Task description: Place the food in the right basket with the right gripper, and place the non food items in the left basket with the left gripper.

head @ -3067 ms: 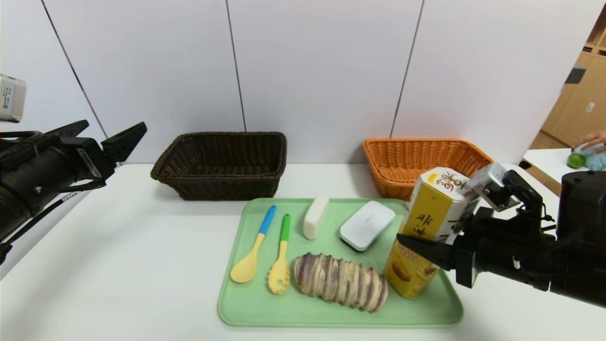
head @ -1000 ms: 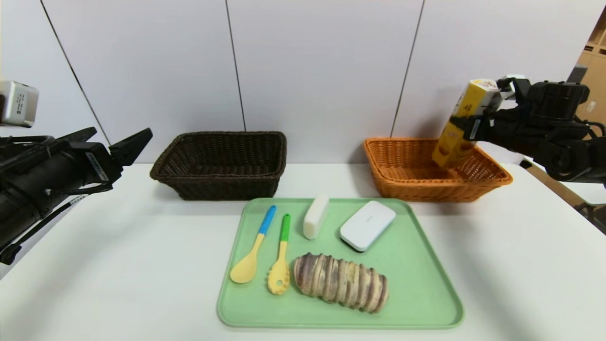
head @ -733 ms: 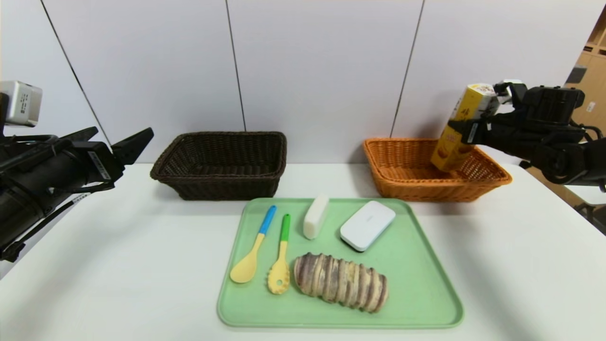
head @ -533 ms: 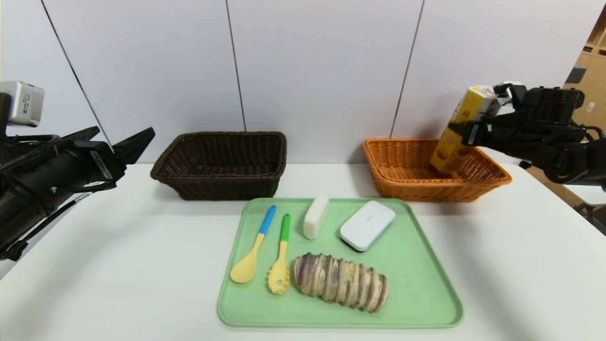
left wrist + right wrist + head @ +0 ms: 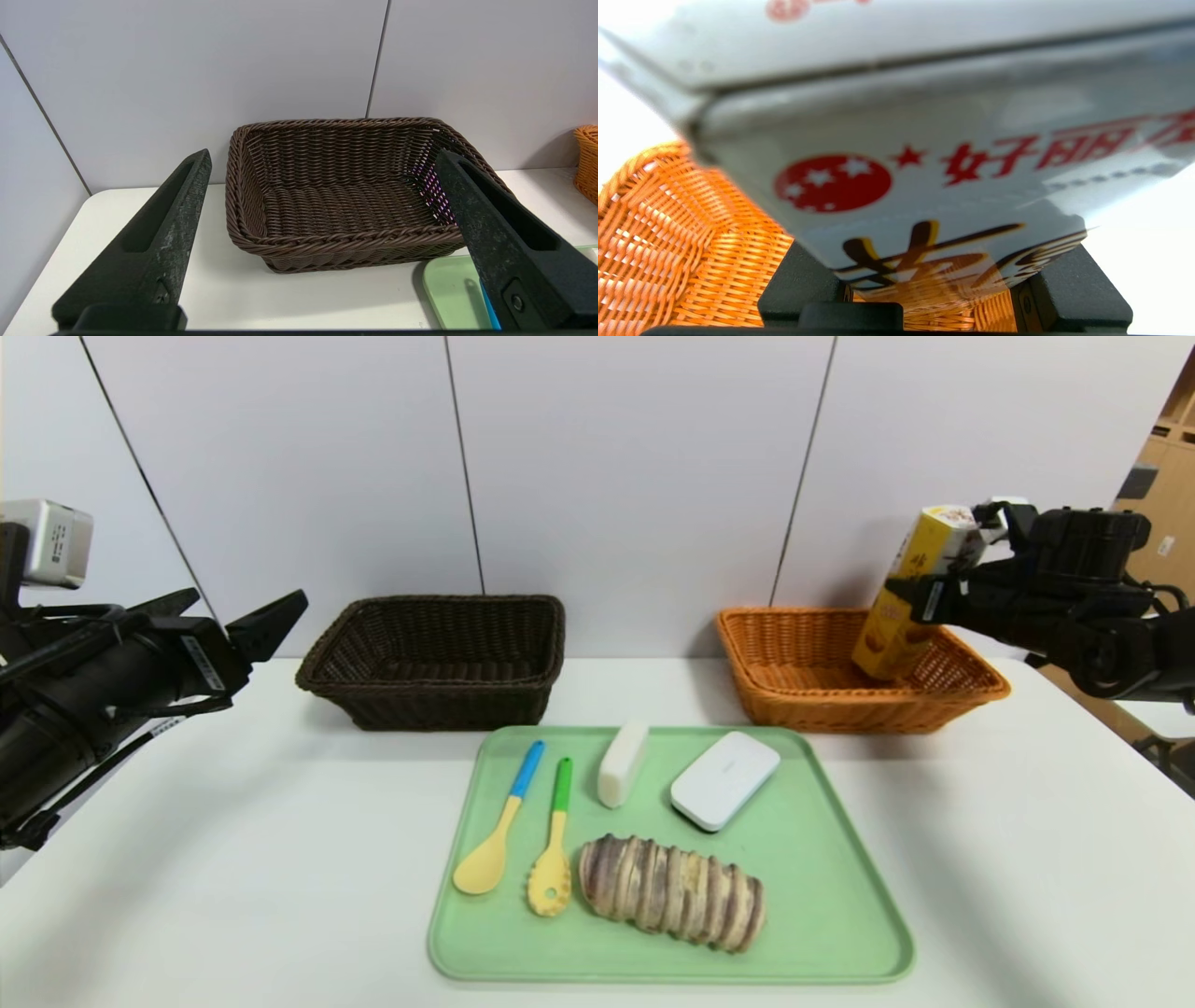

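Observation:
My right gripper (image 5: 920, 595) is shut on the tall yellow snack carton (image 5: 904, 590), which hangs tilted over the orange-tan right basket (image 5: 971, 695), its lower end inside the rim. In the right wrist view the carton (image 5: 924, 154) fills the space between the fingers. The striped bread loaf (image 5: 672, 891), two yellow spoons (image 5: 495, 845) (image 5: 553, 859), white soap-like bar (image 5: 622, 763) and flat white box (image 5: 724, 778) lie on the green tray (image 5: 840, 915). My left gripper (image 5: 229, 616) hangs open at the far left, apart from the dark brown left basket (image 5: 439, 663), which holds nothing (image 5: 345, 205).
White wall panels stand right behind both baskets. The white table (image 5: 233, 859) runs bare on either side of the tray. Wooden shelving (image 5: 1158, 523) shows past the table's right end.
Over three seconds my right gripper carried the carton up from the tray and over to the orange basket. In the last second it lowered slightly. The left arm stayed almost still.

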`<state>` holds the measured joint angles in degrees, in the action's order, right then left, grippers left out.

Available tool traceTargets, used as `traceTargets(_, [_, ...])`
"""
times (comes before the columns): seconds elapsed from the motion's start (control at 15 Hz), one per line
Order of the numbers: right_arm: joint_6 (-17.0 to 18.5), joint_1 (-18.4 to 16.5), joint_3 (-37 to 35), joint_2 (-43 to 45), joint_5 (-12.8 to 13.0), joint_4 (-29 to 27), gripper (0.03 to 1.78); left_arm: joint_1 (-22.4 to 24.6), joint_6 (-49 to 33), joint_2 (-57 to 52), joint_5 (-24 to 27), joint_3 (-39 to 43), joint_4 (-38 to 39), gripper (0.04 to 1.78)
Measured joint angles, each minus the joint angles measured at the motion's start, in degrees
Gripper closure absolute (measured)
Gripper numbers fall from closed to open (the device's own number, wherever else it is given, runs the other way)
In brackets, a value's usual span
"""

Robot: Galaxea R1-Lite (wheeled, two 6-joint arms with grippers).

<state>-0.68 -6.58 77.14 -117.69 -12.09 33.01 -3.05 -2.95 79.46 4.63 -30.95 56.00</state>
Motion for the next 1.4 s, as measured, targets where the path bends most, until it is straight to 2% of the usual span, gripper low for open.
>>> traceTargets(0.6, [0.0, 1.2, -2.0, 6.6, 0.5, -6.9, 0.95, 0.0, 0.0, 0.3, 0.0, 0.1, 0.1, 0.13])
traceTargets(0.8, [0.0, 1.2, -2.4, 6.9, 0.6, -6.7, 0.95, 0.0, 0.0, 0.3, 0.0, 0.1, 0.1, 0.13])
traceTargets(0.93, [-0.2, 1.1, -2.4, 6.6, 1.8, -6.1, 0.95, 0.0, 0.0, 0.3, 0.0, 0.1, 0.1, 0.13])
traceTargets(1.07, [-0.4, 1.0, -2.6, 5.9, 3.3, -2.5, 0.95, 0.0, 0.0, 0.3, 0.0, 0.1, 0.1, 0.13])
traceTargets(1.2, [-0.2, 0.9, -2.9, 5.4, 3.3, 0.0, 0.95, 0.0, 0.0, 0.3, 0.0, 0.1, 0.1, 0.13])
traceTargets(1.27, [-0.2, 0.8, -3.1, 5.3, 3.2, 0.0, 0.92, 0.0, 0.0, 0.3, 0.0, 0.1, 0.1, 0.13])
traceTargets(1.4, [-0.2, 0.7, -3.3, 5.0, 3.1, 0.1, 0.74, 0.0, -0.1, 0.3, 0.0, 0.1, 0.1, 0.13])
